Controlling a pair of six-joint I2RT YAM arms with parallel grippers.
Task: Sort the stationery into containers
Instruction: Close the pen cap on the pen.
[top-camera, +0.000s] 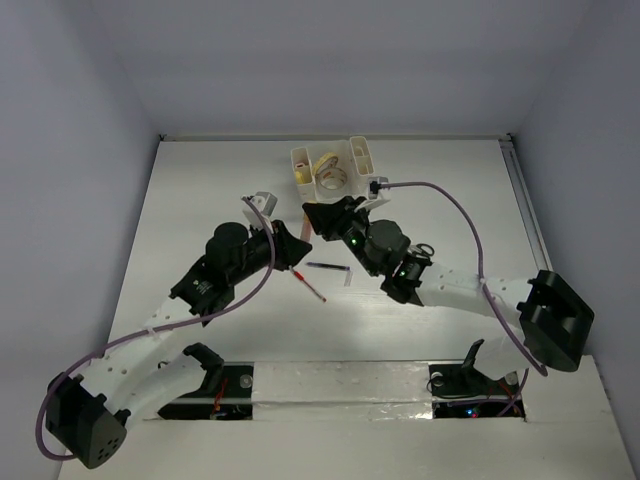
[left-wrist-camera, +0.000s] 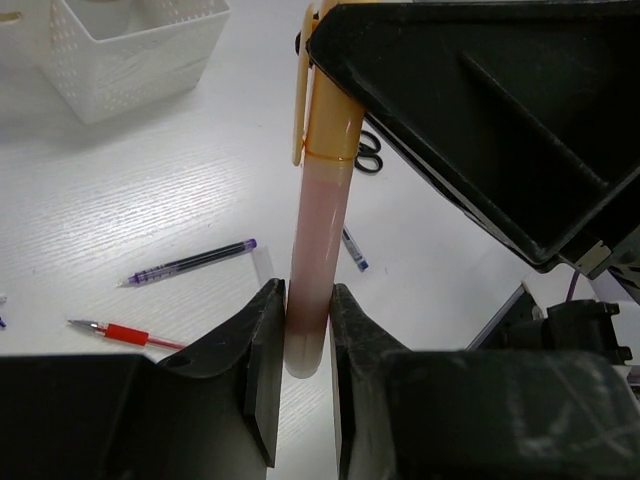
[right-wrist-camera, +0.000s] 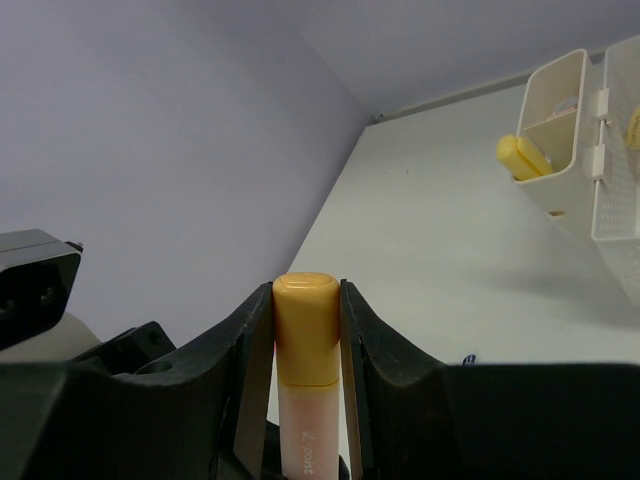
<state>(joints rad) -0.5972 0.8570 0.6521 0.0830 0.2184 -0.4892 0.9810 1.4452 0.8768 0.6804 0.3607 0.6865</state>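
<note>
Over table (top-camera: 200, 200) | pink stick (left-wrist-camera: 318, 230) | barrel in left tool (left-wrist-camera: 307, 345) | cap in right tool (right-wrist-camera: 306, 335)

Centre jammed, flanks open.
Left arm (top-camera: 225, 262) and right arm (top-camera: 395, 255) crowded mid-table, screening organizer (top-camera: 362, 158) at 12; pens (top-camera: 327, 267) lay underneath; table (top-camera: 200, 200) passable at 9 and 3.

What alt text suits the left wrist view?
The left fingers pinch one end of a pink marker; the right fingers hold its yellow-capped end. A red pen and a purple pen lie on the white table.
</note>
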